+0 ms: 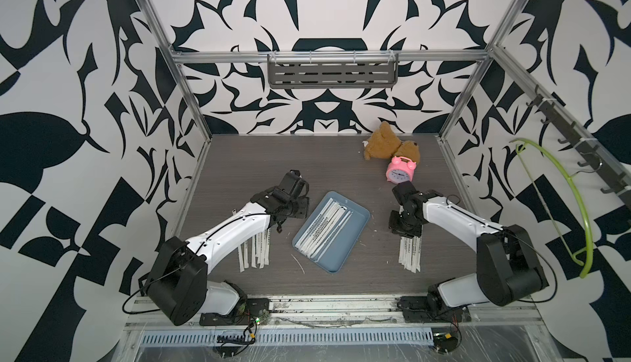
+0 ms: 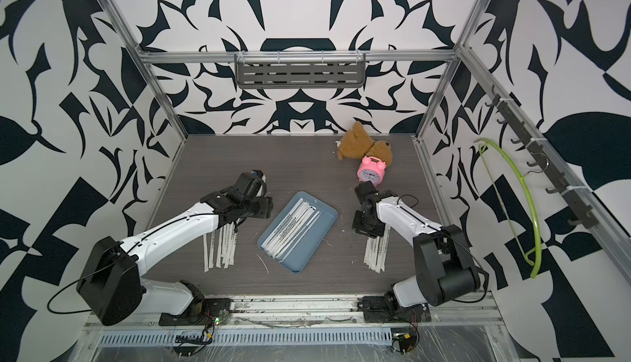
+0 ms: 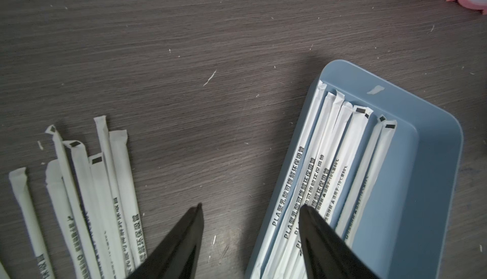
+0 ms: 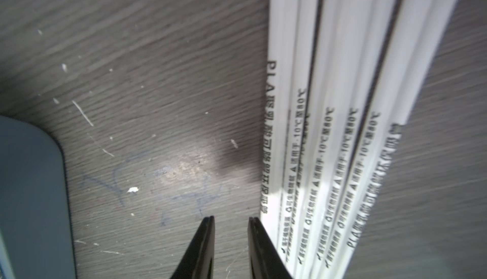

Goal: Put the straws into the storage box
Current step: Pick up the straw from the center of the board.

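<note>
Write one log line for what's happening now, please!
box: some straws inside | left pile: on table | right pile: on table | left pincer: open, empty | right pincer: open, empty

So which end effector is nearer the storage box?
Left. The left end effector hangs over the storage box rim; the right end effector is apart from it, beside loose straws.

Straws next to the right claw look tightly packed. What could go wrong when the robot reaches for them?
1. The right gripper stands open at the edge of the right pile, whose straws touch and overlap: it may pinch several or shove them.
2. The storage box is barely longer than a straw, so one dropped askew may rest on the rim.
</note>
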Controlling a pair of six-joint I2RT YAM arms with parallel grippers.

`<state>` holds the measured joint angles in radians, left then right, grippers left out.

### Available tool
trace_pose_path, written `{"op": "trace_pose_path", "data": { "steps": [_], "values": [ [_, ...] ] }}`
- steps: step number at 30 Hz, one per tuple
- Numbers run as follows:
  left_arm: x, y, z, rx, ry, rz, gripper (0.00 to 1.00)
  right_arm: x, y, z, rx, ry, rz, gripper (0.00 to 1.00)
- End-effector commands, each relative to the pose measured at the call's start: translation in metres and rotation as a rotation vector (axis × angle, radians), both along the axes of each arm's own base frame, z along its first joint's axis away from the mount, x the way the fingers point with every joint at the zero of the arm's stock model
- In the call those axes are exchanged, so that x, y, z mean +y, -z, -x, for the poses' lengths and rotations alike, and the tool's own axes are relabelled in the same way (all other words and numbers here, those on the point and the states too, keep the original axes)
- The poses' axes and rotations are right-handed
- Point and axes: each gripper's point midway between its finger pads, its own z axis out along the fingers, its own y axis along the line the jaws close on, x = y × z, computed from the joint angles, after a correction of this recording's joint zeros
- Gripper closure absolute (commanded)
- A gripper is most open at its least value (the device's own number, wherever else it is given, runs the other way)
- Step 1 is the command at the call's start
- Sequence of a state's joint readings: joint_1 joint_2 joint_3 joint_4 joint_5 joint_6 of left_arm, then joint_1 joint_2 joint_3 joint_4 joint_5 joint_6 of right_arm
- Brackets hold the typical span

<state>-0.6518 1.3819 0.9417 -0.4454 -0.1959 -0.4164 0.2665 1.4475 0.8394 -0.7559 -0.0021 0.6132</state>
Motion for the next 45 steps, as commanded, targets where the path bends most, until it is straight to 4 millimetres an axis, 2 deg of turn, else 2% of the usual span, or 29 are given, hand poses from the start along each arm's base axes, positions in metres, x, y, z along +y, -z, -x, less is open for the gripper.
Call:
{"op": "trace_pose_path", "data": {
  "steps": [1,8,12,16,23,31,34,36,39,45],
  "values": [
    [0.005,0.001,0.001,-0.008,-0.022,0.006,0.35,-0.021,-0.009,0.005,0.020,0.013,0.074,0.70],
    [0.007,0.011,0.001,0.016,-0.017,-0.007,0.35,-0.022,0.006,0.001,0.052,-0.002,0.078,0.70],
    [0.008,0.016,0.005,0.027,-0.015,-0.005,0.35,-0.020,0.009,-0.004,0.047,0.000,0.072,0.75],
    [0.007,0.021,0.007,0.042,-0.017,0.001,0.35,-0.019,0.010,-0.006,0.044,0.000,0.070,0.76],
    [0.004,0.024,0.006,0.046,-0.009,0.009,0.35,-0.016,0.023,-0.007,0.061,-0.005,0.059,0.79],
    [0.003,0.032,0.006,0.061,-0.005,0.004,0.35,-0.003,0.016,-0.002,0.049,0.007,-0.018,0.85],
    [0.002,0.033,0.007,0.065,-0.004,0.006,0.36,0.009,0.014,-0.001,0.046,0.005,-0.089,0.85],
    [0.002,0.033,0.007,0.065,-0.001,0.006,0.35,0.019,0.014,0.001,0.055,0.009,-0.142,0.82],
    [0.001,0.032,0.005,0.059,-0.003,0.008,0.36,0.024,0.012,0.000,0.054,0.008,-0.167,0.75],
    [-0.001,0.030,0.004,0.062,-0.003,0.019,0.36,0.002,0.004,-0.009,0.044,-0.004,-0.030,0.71]
  ]
}}
